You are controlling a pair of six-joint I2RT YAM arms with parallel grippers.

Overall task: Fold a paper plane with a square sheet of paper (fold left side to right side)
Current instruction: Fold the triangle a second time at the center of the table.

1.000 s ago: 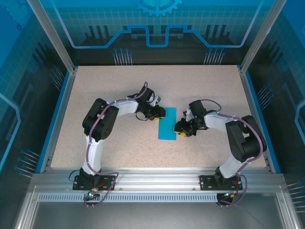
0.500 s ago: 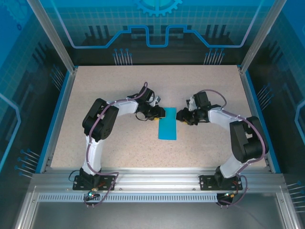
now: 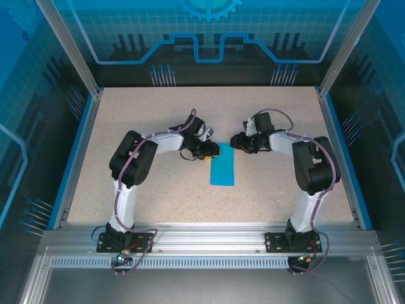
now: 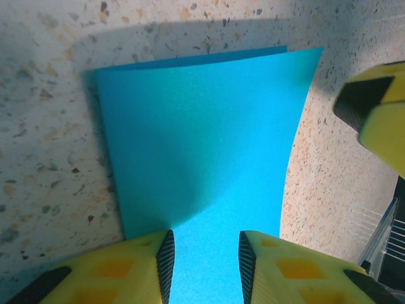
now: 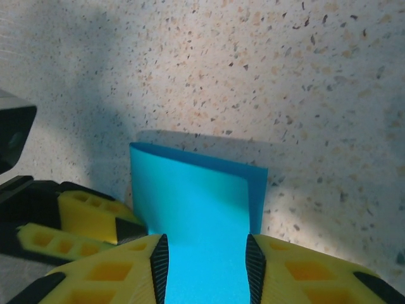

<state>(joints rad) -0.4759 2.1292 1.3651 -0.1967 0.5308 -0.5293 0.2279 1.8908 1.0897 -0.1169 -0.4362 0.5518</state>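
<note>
Now left gripper (image 4: 204, 247) and right gripper (image 5: 207, 250) — part-open, empty — over square sheet of paper (image 3: 222, 168)

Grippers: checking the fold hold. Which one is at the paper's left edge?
The left gripper, over the paper's left edge; the right gripper is at its far right corner.

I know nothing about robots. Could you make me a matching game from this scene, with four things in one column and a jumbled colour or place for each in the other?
Things:
1. paper
2. left claw
3. right claw
4. table

Descriptions:
A. speckled beige
B. at the paper's far right corner
C. teal, folded double
D. at the paper's far left corner

Pairs: 1-C, 2-D, 3-B, 4-A
</note>
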